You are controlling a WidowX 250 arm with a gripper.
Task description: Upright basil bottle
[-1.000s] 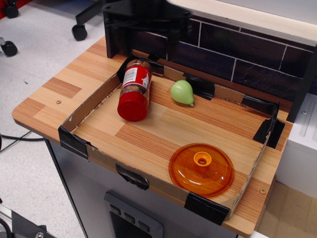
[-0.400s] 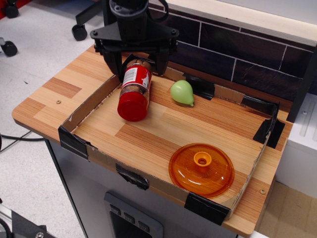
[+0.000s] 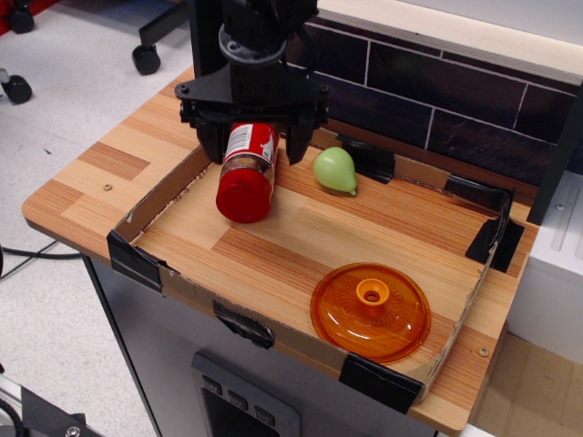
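Observation:
The basil bottle (image 3: 247, 173) lies on its side in the back left of the cardboard tray (image 3: 168, 187), its red cap pointing toward the front and its bottom toward the back wall. My black gripper (image 3: 254, 146) hangs over the bottle's rear half, open, with one finger (image 3: 210, 141) to its left and one finger (image 3: 299, 141) to its right. The fingers straddle the bottle and do not press on it. The bottle's base is hidden behind the gripper body.
A green pear (image 3: 335, 170) lies just right of the right finger. An orange round lid (image 3: 371, 311) lies at the tray's front right. A dark tiled wall (image 3: 437, 100) backs the tray. Low cardboard walls with black tape ring the tray.
The gripper has come down from the back and forward over the bottle, so its open fingers now flank the bottle's rear half. The bottle, pear and lid have not moved.

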